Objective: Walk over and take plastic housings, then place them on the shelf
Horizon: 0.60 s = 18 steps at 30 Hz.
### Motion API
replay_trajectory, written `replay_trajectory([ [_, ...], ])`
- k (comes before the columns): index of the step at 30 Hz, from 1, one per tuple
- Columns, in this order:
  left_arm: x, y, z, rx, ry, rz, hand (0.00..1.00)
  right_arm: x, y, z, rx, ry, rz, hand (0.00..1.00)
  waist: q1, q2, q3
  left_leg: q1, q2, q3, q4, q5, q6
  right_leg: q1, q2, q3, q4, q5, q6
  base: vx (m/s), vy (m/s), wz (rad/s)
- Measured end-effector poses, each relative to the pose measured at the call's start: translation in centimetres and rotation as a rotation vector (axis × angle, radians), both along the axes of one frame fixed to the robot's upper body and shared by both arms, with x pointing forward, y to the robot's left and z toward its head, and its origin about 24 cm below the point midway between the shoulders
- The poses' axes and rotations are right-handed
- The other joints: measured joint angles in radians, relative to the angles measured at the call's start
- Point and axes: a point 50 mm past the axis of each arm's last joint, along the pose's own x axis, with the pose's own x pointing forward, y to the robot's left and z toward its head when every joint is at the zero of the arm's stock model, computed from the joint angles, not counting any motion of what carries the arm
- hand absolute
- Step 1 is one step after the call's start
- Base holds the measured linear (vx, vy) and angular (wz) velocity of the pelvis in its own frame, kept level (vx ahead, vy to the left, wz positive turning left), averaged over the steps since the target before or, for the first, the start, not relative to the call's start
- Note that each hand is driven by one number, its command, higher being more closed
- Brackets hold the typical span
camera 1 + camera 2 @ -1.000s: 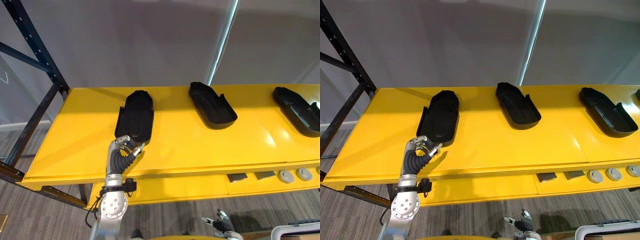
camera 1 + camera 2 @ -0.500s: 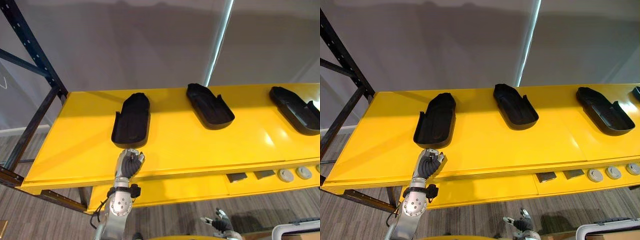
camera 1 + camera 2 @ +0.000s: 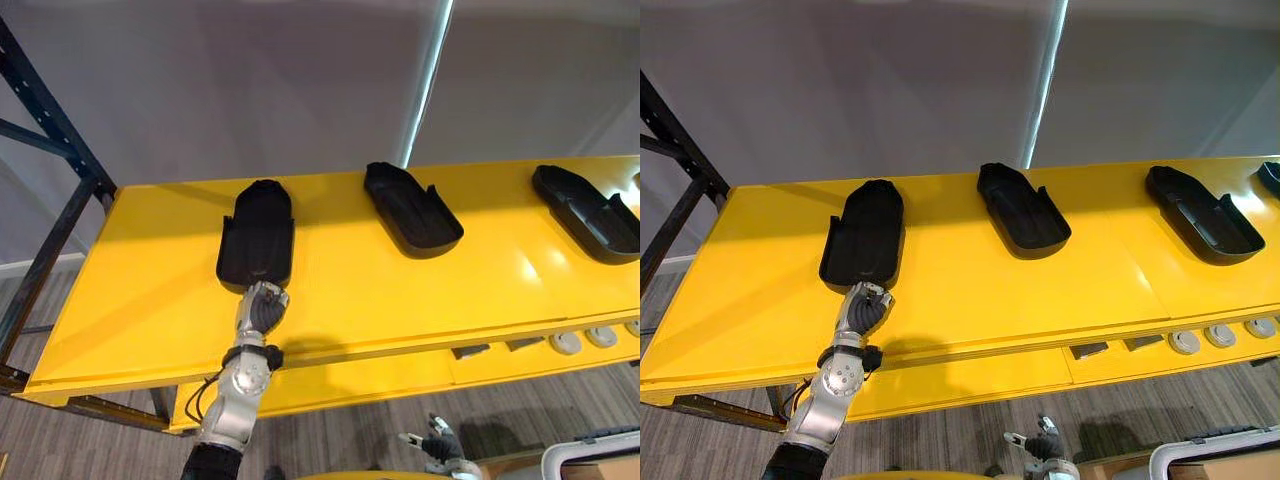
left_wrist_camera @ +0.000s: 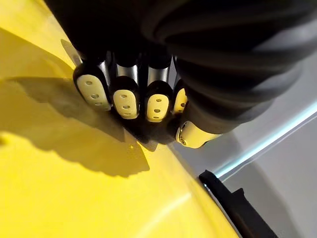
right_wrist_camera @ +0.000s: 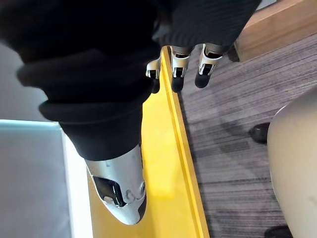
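Three black plastic housings lie on the yellow shelf (image 3: 150,290): a left one (image 3: 255,238), a middle one (image 3: 412,210) and a right one (image 3: 585,212). The end of another housing (image 3: 1270,175) shows at the far right edge. My left hand (image 3: 262,305) rests over the shelf just in front of the left housing's near end. Its fingers (image 4: 124,94) are curled into a fist with nothing inside them. My right hand (image 3: 440,448) hangs low by the floor, its fingers (image 5: 178,74) relaxed and holding nothing.
A dark steel rack post (image 3: 50,125) rises at the shelf's left end. Below the shelf's front edge, a lower yellow level holds grey discs (image 3: 565,343) and small dark pieces (image 3: 470,351). A pale bin (image 3: 590,462) sits at the bottom right. A grey wall stands behind the shelf.
My left hand has come off the left housing's near end, drawn back a little and curled into a fist. The whole view has shifted slightly; the housings lie as before.
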Motion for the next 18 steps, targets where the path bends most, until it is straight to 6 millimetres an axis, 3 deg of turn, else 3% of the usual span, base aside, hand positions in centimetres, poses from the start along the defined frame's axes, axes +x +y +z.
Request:
replay_trajectory([
  [7,0.7,0.3,-0.1,0.044,0.006,-0.009,1.0,0.2,0.1,0.0,0.002,-0.005,0.007,0.0,-0.02,-0.002,0.001,0.0,0.0,0.005,-0.005,0.0,0.0,-0.006,0.0,0.003,0.0,0.007,-0.004,-0.01,0.001,-0.02],
  [18,1.3,0.2,0.7,0.047,-0.023,-0.018,1.0,0.2,0.2,0.0,0.004,-0.006,0.006,0.0,-0.022,-0.02,0.008,-0.006,-0.003,0.002,-0.005,0.001,0.001,-0.014,-0.004,0.003,-0.013,0.022,-0.002,-0.03,0.006,-0.01],
])
